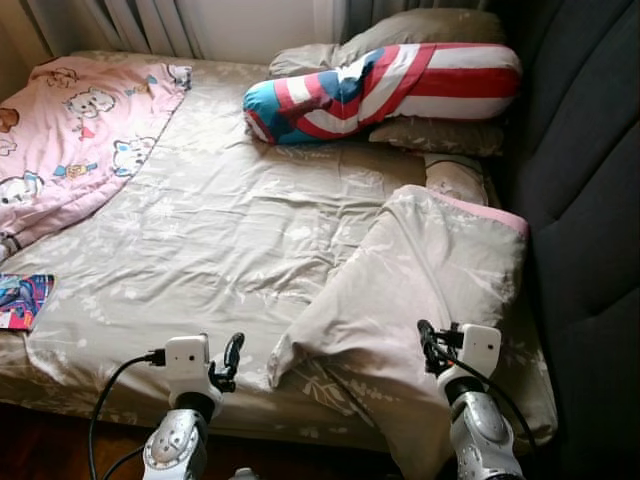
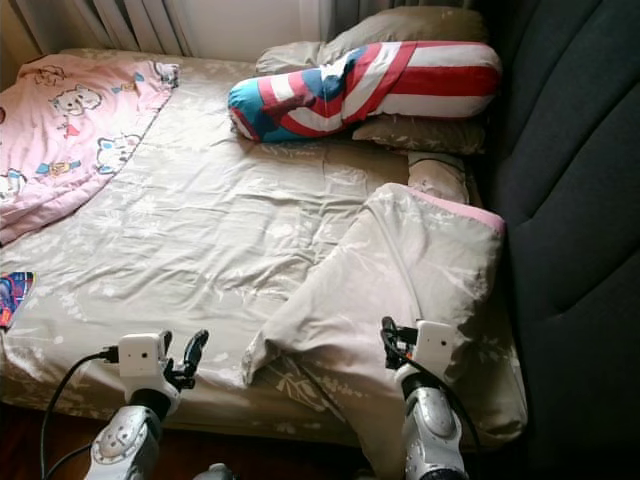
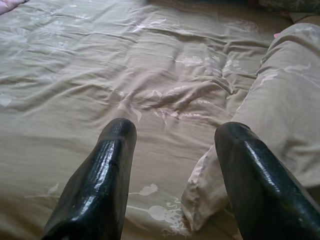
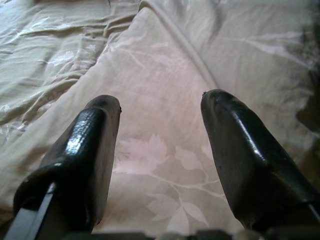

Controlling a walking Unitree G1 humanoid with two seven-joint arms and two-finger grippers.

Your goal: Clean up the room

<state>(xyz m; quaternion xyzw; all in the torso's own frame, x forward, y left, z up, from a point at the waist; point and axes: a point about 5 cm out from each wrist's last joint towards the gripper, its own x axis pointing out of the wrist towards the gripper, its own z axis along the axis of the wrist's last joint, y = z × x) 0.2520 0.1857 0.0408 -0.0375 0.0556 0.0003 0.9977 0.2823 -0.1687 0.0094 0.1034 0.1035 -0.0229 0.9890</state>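
Across the bed, from nine o'clock round to three: a pink cartoon-print blanket lies crumpled over the far corner at about ten o'clock, and a small colourful printed item sits at the edge at nine o'clock. At twelve to one o'clock a red, white and blue striped bolster rests on the beige pillows. At about four o'clock a beige leaf-print duvet lies folded back on itself, its corner pointing toward six o'clock, with a pink lining edge along its far side, beside the dark padded headboard. The left gripper hovers at seven o'clock just short of that duvet corner, fingers spread wide and empty; the left wrist view shows the corner lying between and just past them. The right gripper hovers at five o'clock above the folded duvet, likewise spread wide with nothing held. The step in hand looks like reaching to take the duvet so it can be spread over the bed. The next move calls for lowering both grippers onto the fabric, pinching corner and edge firmly, since loose cloth slips easily.
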